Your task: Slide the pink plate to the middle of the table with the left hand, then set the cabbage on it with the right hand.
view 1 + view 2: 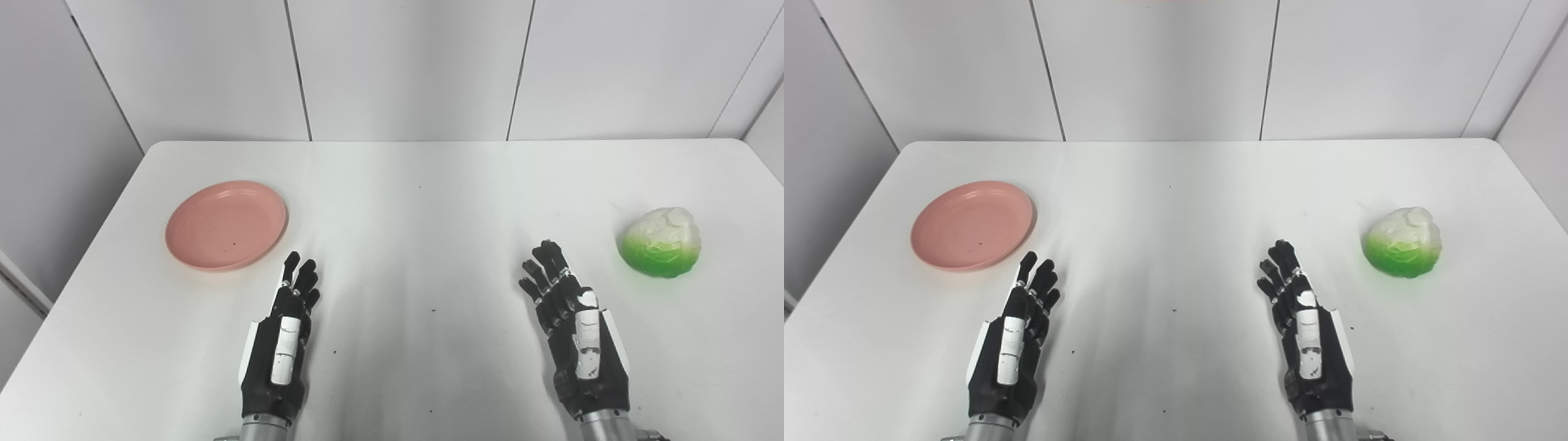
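A round pink plate (226,225) lies on the left part of the white table, with nothing on it. A green and white cabbage (662,242) sits near the right edge. My left hand (283,343) rests low over the table near the front, open, its fingertips a short way below and right of the plate. My right hand (576,334) is also open near the front, fingers stretched forward, left of and nearer than the cabbage. Neither hand touches anything.
The white table (416,202) has rounded far corners and a few small dark specks. White wall panels stand close behind it. A grey wall runs along the left side.
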